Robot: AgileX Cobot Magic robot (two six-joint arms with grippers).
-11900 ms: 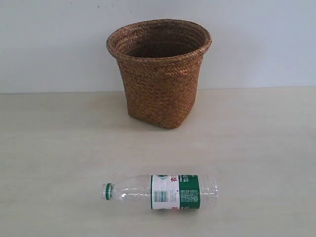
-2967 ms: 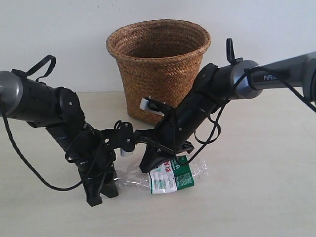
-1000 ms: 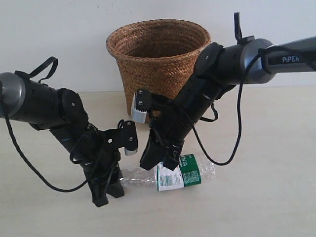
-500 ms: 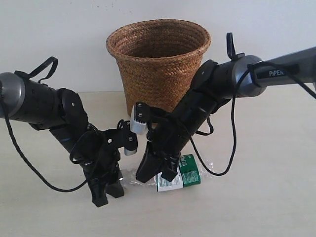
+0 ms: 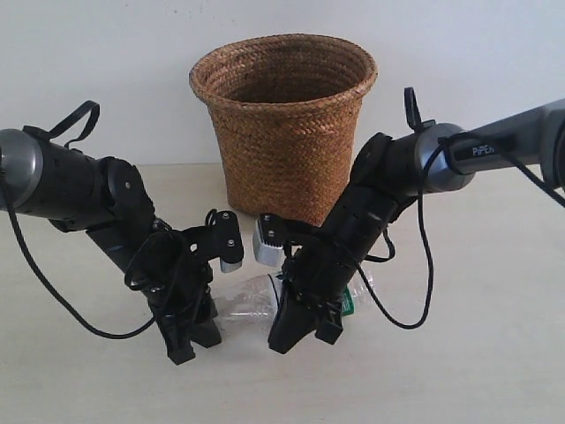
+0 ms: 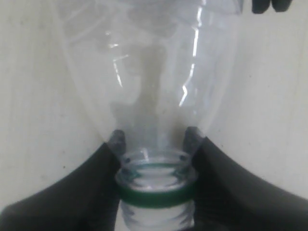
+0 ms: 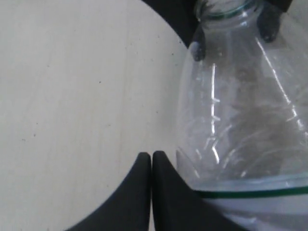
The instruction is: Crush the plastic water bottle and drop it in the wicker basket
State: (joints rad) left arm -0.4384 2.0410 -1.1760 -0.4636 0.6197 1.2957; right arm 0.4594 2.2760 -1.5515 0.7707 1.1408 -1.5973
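The left gripper (image 6: 154,139) pinches the plastic water bottle (image 5: 245,300) by its neck. The right gripper (image 7: 152,159) is closed up tight, right against the bottle's side. The wicker basket (image 5: 284,150) stands at twelve o'clock from the bottle.

Bright, even, diffuse light fills the exterior view. The tabletop (image 5: 477,353) carries only faint, soft-edged shadows toward its front edge, and the wicker basket (image 5: 287,132) by the far edge is shaded inside. Detail is slightly soft throughout. In the 2 wrist views the plastic water bottle (image 6: 154,72) sits very close and hazy, with thin white glare streaks on its clear wall.
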